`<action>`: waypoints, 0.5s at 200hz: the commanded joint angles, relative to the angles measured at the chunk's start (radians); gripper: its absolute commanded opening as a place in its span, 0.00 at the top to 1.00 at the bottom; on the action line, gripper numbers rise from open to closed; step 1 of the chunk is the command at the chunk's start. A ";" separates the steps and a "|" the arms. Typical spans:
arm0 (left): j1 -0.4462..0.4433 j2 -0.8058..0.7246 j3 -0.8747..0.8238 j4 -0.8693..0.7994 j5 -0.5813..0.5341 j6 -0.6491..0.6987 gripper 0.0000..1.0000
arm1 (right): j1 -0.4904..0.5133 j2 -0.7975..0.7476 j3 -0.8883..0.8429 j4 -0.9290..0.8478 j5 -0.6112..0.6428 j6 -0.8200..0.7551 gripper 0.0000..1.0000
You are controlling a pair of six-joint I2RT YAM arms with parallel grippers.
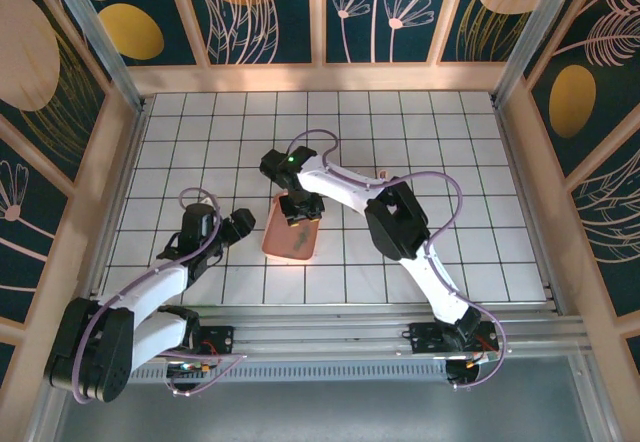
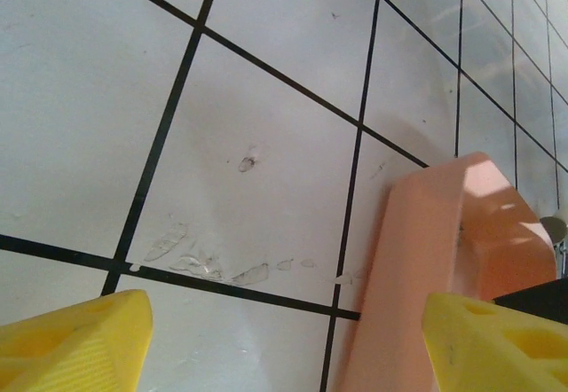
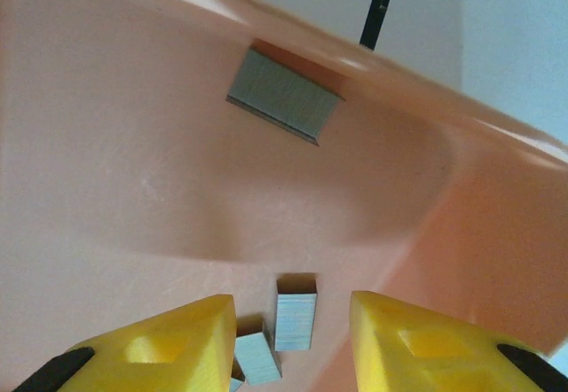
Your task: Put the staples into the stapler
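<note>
A pink rectangular tray [image 1: 285,247] lies on the tiled table. My right gripper [image 1: 300,220] reaches down into it. In the right wrist view the tray floor [image 3: 133,161] holds grey staples: a wide strip [image 3: 284,101] against the far wall, a short strip [image 3: 295,321] and another short piece [image 3: 259,358]. My right gripper [image 3: 293,343] is open, and the short strip lies in the gap between its yellow fingers, touching neither. My left gripper [image 1: 240,225] is open beside the tray's left side. In its own view, my left gripper [image 2: 284,348] has the tray wall [image 2: 417,250] near its right finger [image 2: 497,339]. The stapler is mostly hidden behind my right arm.
The table [image 1: 450,162] is white tile with black grid lines, and smudges [image 2: 204,263] mark it near my left gripper. Wooden frame posts and patterned panels [image 1: 560,112] enclose the table at the back and both sides.
</note>
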 commanded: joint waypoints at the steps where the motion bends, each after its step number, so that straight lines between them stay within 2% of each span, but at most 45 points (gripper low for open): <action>1: 0.009 -0.017 -0.008 -0.025 -0.015 -0.016 0.20 | -0.005 0.042 0.033 -0.068 0.016 -0.019 0.60; 27: 0.012 -0.019 -0.008 -0.024 -0.017 -0.013 0.20 | -0.006 0.062 0.054 -0.085 0.016 -0.022 0.60; 56: 0.014 -0.026 -0.008 -0.025 -0.021 -0.010 0.21 | -0.008 0.082 0.069 -0.088 -0.045 -0.026 0.60; 100: 0.020 -0.035 -0.013 -0.025 -0.022 -0.005 0.21 | -0.008 0.092 0.070 -0.084 -0.076 -0.028 0.65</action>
